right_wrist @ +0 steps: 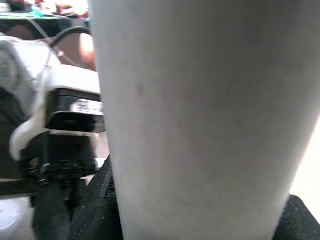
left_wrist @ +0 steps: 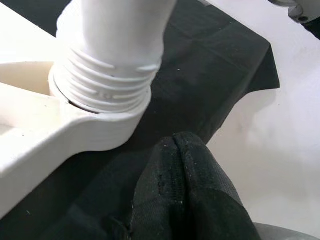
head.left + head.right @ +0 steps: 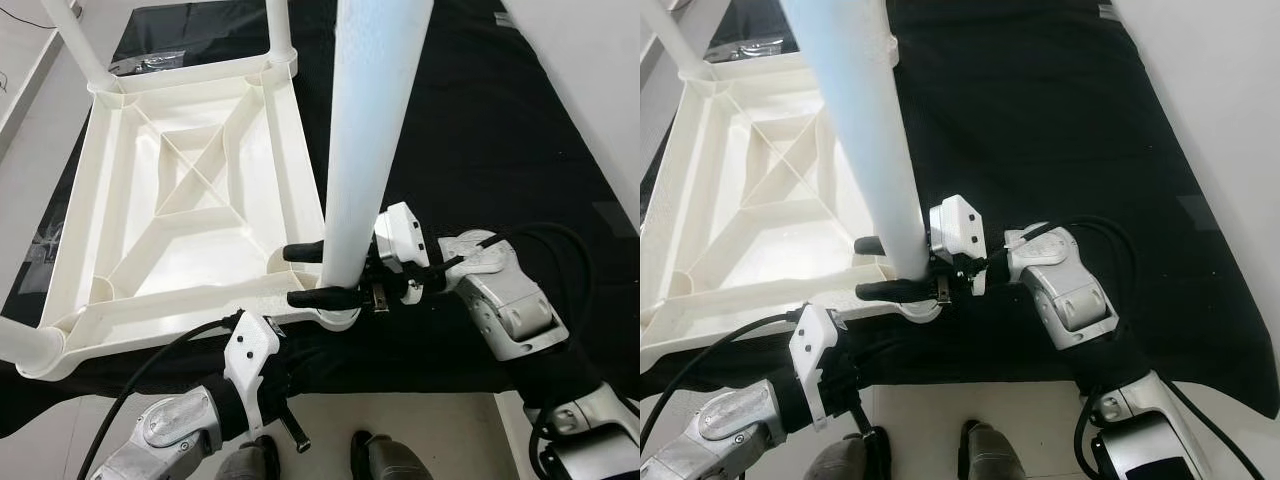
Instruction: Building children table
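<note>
Leg is standing upright in the near corner socket of the flipped white tabletop, right between my right gripper fingers, which are pinching it low down near the threads. My left gripper is sitting just below that corner with fingers pressed together, holding nothing. Everything's lying on a black mat stretching out past both grippers.
</note>
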Robot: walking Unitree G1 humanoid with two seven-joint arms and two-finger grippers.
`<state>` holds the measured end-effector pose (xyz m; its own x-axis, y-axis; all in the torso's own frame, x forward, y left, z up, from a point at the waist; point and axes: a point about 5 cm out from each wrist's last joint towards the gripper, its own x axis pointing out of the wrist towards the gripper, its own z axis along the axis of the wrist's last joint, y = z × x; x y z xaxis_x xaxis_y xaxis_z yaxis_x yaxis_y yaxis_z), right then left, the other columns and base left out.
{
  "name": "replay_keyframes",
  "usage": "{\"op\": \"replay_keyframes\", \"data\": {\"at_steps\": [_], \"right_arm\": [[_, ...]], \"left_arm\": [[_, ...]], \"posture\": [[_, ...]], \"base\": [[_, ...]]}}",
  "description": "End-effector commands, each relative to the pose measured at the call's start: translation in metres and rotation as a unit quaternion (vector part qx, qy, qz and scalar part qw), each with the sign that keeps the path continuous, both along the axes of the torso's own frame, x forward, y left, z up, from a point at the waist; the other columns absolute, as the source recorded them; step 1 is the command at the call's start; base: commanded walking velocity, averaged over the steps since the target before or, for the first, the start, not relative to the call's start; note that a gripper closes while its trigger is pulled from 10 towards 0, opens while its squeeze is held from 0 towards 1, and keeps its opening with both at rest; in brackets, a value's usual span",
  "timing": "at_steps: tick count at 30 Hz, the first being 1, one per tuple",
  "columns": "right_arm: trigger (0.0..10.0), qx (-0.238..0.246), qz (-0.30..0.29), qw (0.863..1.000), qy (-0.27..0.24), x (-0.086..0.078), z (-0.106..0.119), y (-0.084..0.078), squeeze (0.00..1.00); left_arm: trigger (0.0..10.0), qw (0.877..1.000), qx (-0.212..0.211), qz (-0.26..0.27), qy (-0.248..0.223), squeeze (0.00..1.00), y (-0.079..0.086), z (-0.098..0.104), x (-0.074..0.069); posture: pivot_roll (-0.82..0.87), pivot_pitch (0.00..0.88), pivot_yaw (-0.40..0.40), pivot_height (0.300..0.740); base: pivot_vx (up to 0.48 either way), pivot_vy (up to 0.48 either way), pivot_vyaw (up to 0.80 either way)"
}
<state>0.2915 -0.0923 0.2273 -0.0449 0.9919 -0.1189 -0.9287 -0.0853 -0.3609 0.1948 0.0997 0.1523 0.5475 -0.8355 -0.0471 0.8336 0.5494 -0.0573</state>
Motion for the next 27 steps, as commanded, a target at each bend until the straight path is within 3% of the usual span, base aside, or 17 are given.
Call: {"op": "replay_keyframes", "data": {"at_steps": [1, 14, 19, 27], "right_arm": [[10.0, -0.072, 0.007, 0.994, 0.083, -0.001, -0.042, 0.001, 0.00], [10.0, -0.067, 0.065, 0.987, 0.133, 0.000, -0.033, -0.012, 0.00], [10.0, -0.078, 0.071, 0.986, 0.132, 0.003, -0.031, -0.017, 0.00], [10.0, -0.097, 0.055, 0.986, 0.122, 0.011, -0.034, -0.021, 0.00]], "left_arm": [[10.0, 1.000, 0.015, -0.011, 0.004, 0.00, 0.000, -0.003, -0.006], [10.0, 0.998, 0.058, -0.006, -0.038, 0.00, 0.002, 0.002, -0.012], [10.0, 0.993, 0.095, 0.033, -0.063, 0.00, 0.010, 0.003, -0.014], [10.0, 0.993, 0.082, 0.080, -0.043, 0.00, 0.010, -0.002, -0.030]], "posture": [[0.12, 0.317, 0.021, 0.740], [0.13, 0.322, 0.020, 0.740], [0.14, 0.323, 0.021, 0.740], [0.15, 0.319, 0.026, 0.740]], "base": [[0.000, 0.000, 0.00], [0.000, 0.000, 0.00], [0.000, 0.000, 0.00], [0.000, 0.000, 0.00]]}}
